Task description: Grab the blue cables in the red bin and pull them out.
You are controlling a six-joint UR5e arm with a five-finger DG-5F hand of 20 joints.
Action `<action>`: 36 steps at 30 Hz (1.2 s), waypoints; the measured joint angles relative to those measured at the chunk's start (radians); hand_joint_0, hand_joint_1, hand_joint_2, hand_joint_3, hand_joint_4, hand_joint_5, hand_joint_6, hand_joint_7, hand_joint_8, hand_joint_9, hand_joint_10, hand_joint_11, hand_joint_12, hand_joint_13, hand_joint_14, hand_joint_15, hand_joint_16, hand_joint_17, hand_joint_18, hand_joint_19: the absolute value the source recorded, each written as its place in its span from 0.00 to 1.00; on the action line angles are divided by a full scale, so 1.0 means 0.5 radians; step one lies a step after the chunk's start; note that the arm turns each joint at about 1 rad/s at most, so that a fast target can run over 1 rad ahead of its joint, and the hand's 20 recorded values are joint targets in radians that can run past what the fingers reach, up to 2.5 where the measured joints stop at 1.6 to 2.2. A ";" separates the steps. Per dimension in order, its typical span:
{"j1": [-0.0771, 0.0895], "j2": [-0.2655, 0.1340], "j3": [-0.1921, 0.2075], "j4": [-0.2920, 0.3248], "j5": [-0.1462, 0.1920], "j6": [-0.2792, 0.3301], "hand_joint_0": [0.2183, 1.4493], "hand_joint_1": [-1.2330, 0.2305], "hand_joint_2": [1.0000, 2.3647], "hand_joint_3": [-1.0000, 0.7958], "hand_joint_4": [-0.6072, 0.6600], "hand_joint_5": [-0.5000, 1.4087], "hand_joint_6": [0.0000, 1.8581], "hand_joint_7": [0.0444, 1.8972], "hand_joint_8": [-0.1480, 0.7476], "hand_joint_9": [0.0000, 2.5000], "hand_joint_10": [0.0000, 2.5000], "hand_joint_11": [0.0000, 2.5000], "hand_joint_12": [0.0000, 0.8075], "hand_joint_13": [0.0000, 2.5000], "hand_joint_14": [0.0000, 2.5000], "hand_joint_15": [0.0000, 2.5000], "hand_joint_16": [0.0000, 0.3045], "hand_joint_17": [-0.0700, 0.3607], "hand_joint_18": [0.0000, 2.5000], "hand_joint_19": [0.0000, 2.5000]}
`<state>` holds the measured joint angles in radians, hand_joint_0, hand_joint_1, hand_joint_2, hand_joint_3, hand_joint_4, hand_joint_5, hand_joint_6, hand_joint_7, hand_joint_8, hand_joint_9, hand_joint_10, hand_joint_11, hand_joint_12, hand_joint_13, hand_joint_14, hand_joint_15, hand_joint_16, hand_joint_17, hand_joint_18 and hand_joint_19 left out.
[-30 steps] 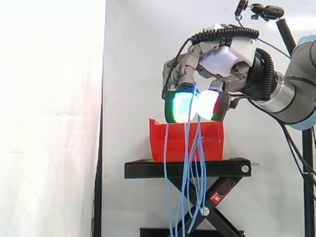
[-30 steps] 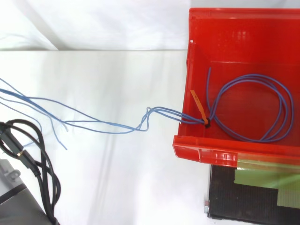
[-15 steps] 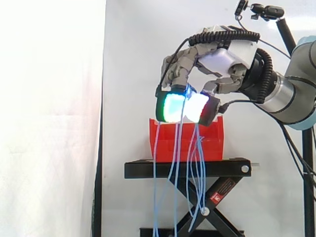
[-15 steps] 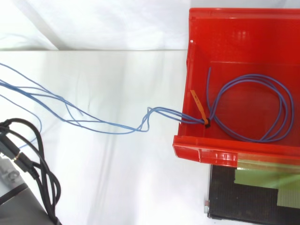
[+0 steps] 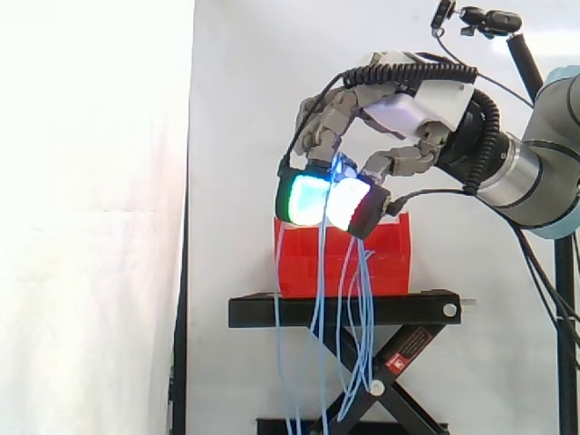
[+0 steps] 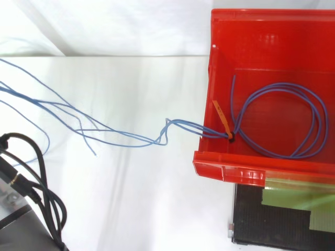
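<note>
The hand [image 5: 412,107] has its fingers and thumb curled, the glowing green and white pads [image 5: 304,198] pinching a bundle of thin blue cables [image 5: 321,290]. The strands hang past the red plastic bin [image 6: 225,170] and its black scissor stand [image 5: 344,310]. One tied loop of cable lies inside the bin.

Bright light bleaches the curtain [image 5: 91,227]; pads [image 5: 304,198] on the hand [image 5: 412,101] glare.

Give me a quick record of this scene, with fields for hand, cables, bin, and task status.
hand: hand above the red bin, fingertips pinching the blue cables
cables: strands hang from the pinch past the black stand; a loop lies in the bin, bound by an orange tie
bin: on the stand
task status: cables gripped, loop not yet out
</note>
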<state>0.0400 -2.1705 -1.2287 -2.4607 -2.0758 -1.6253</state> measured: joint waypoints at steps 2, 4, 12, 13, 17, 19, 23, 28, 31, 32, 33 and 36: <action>0.000 0.000 0.000 -0.003 0.006 0.012 0.57 0.19 0.00 0.00 0.66 0.70 0.40 0.18 0.33 0.42 0.07 0.72 0.51 0.59 0.01 0.64 0.14 0.39 0.32 0.44; 0.001 0.000 0.000 -0.005 0.021 0.032 0.57 0.19 0.00 0.00 0.65 0.70 0.36 0.20 0.34 0.42 0.07 0.72 0.51 0.59 0.01 0.64 0.14 0.39 0.32 0.43; 0.012 0.000 0.000 -0.069 0.292 0.319 0.56 0.19 0.00 0.00 0.65 0.70 0.31 0.22 0.34 0.42 0.08 0.72 0.51 0.59 0.00 0.64 0.14 0.39 0.32 0.44; 0.014 0.000 0.000 -0.086 0.333 0.365 0.56 0.19 0.00 0.00 0.64 0.70 0.31 0.22 0.33 0.42 0.08 0.72 0.51 0.59 0.01 0.64 0.14 0.39 0.32 0.44; 0.024 0.001 0.000 -0.169 0.476 0.587 0.56 0.19 0.00 0.00 0.64 0.70 0.30 0.23 0.34 0.42 0.09 0.72 0.50 0.59 0.01 0.64 0.14 0.39 0.32 0.44; 0.030 0.001 0.000 -0.209 0.527 0.685 0.55 0.19 0.00 0.00 0.64 0.70 0.29 0.23 0.34 0.41 0.09 0.72 0.50 0.59 0.01 0.64 0.14 0.39 0.32 0.43; 0.042 0.001 0.000 -0.279 0.641 0.910 0.55 0.19 0.00 0.00 0.64 0.71 0.28 0.23 0.34 0.41 0.09 0.71 0.51 0.59 0.01 0.64 0.14 0.39 0.32 0.43; 0.053 0.001 0.000 -0.361 0.735 1.167 0.55 0.19 0.00 0.00 0.64 0.71 0.27 0.24 0.34 0.41 0.09 0.71 0.50 0.59 0.01 0.64 0.14 0.39 0.32 0.44; 0.061 0.001 0.000 -0.435 0.785 1.325 0.55 0.19 0.00 0.00 0.64 0.71 0.27 0.24 0.34 0.41 0.10 0.72 0.51 0.59 0.00 0.64 0.14 0.39 0.32 0.44; 0.064 0.001 0.000 -0.464 0.804 1.376 0.55 0.19 0.00 0.00 0.64 0.71 0.27 0.24 0.34 0.41 0.10 0.72 0.51 0.59 0.00 0.64 0.14 0.39 0.32 0.44; 0.065 0.001 0.000 -0.484 0.816 1.408 0.55 0.19 0.00 0.00 0.64 0.71 0.27 0.24 0.34 0.41 0.10 0.72 0.50 0.59 0.01 0.64 0.14 0.39 0.32 0.44; 0.070 0.002 0.000 -0.543 0.849 1.494 0.54 0.19 0.00 0.00 0.64 0.71 0.26 0.24 0.34 0.41 0.10 0.71 0.51 0.59 0.00 0.64 0.14 0.39 0.32 0.44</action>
<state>0.0749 -2.1696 -1.2287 -2.7322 -1.6512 -0.8782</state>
